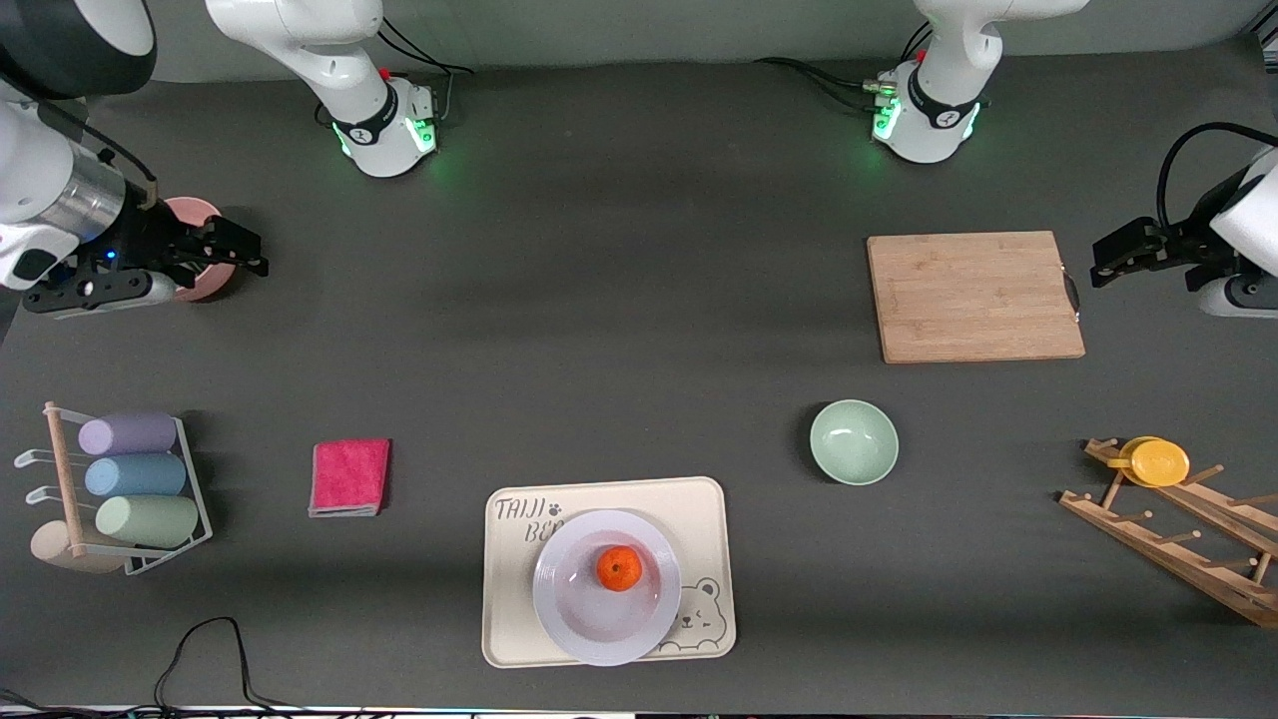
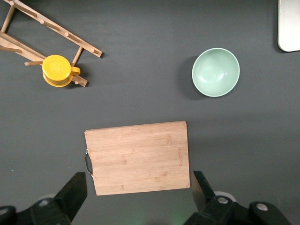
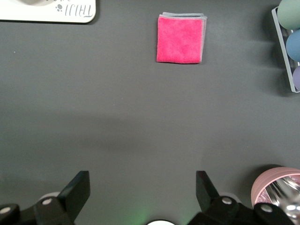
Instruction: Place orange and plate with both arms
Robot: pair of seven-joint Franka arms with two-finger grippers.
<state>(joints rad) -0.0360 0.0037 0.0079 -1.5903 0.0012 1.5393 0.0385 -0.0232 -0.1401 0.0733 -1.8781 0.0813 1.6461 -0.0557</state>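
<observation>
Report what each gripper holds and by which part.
Nothing is held. The left gripper and the right gripper are both open and empty.

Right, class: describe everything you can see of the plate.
The plate is round, shallow and pale lavender-white with a wide glossy rim, looking like glazed ceramic or plastic. It lies flat on the cream bear tray, its edge slightly overhanging the tray's side nearest the front camera. The orange sits in its well. No gripper touches it.
</observation>
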